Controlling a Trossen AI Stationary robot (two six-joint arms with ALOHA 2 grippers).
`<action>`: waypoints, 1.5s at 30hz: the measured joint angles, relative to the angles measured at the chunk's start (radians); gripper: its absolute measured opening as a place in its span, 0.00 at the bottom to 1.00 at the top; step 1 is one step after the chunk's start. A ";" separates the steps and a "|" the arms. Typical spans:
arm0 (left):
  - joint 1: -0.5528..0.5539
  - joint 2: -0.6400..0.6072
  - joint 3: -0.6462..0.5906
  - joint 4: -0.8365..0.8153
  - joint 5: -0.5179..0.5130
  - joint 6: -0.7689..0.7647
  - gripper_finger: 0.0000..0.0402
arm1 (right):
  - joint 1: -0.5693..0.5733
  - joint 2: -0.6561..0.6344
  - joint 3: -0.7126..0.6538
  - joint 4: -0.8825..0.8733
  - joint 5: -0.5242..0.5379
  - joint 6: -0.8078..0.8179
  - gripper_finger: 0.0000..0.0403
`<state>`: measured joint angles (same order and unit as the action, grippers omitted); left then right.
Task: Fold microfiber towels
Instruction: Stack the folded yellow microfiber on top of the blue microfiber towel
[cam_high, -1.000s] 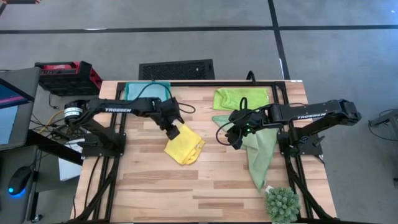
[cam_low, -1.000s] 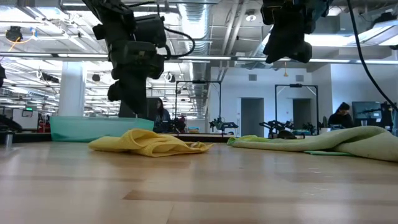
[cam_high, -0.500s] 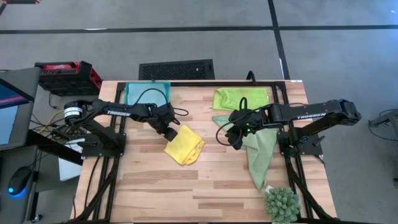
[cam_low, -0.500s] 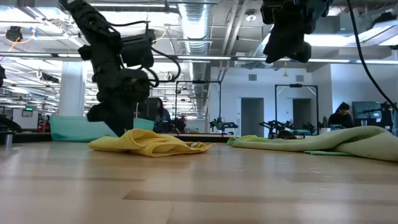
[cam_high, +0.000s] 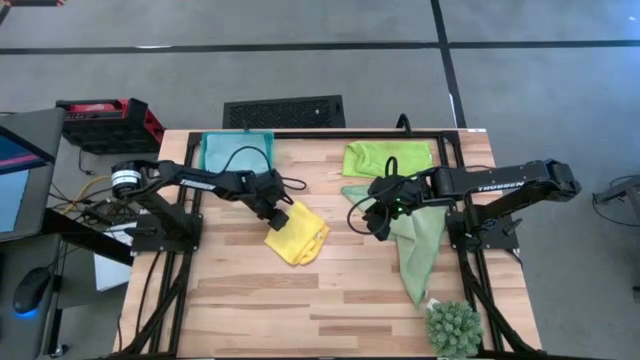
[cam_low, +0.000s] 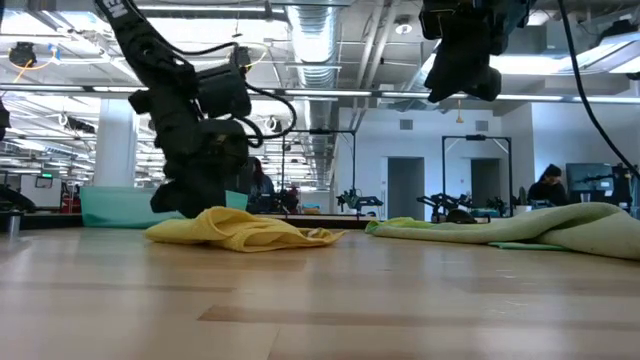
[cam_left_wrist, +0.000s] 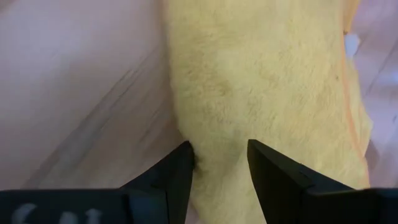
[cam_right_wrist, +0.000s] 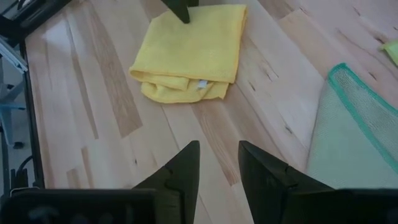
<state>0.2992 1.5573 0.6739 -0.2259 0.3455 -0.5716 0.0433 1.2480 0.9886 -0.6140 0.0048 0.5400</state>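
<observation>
— Any lettering you can make out?

— Only one word for certain: "TROSSEN" in white capitals on the right arm (cam_high: 497, 186), along the dark link running back from the right gripper (cam_high: 377, 226) toward its base.

— And the left arm?

— The left arm (cam_high: 200, 180) carries a similar white mark on the link behind the left gripper (cam_high: 279, 215), and it too reads "TROSSEN".

— What about the room behind?

— In the low view, far off past the left gripper, a small green sign (cam_low: 44, 180) hangs there; its lettering cannot be read.
</observation>
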 joint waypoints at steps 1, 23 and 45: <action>-0.004 0.013 -0.001 0.014 0.005 0.000 0.36 | 0.000 0.000 0.000 -0.005 0.000 0.000 0.33; -0.022 0.028 0.169 -0.380 -0.147 0.336 0.01 | 0.000 0.000 0.000 -0.010 -0.001 0.001 0.33; 0.241 -0.009 0.570 -0.995 -0.807 0.910 0.00 | 0.000 0.000 0.000 -0.007 0.001 0.001 0.33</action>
<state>0.5399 1.5482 1.2438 -1.2205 -0.4618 0.3386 0.0433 1.2480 0.9886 -0.6212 0.0062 0.5408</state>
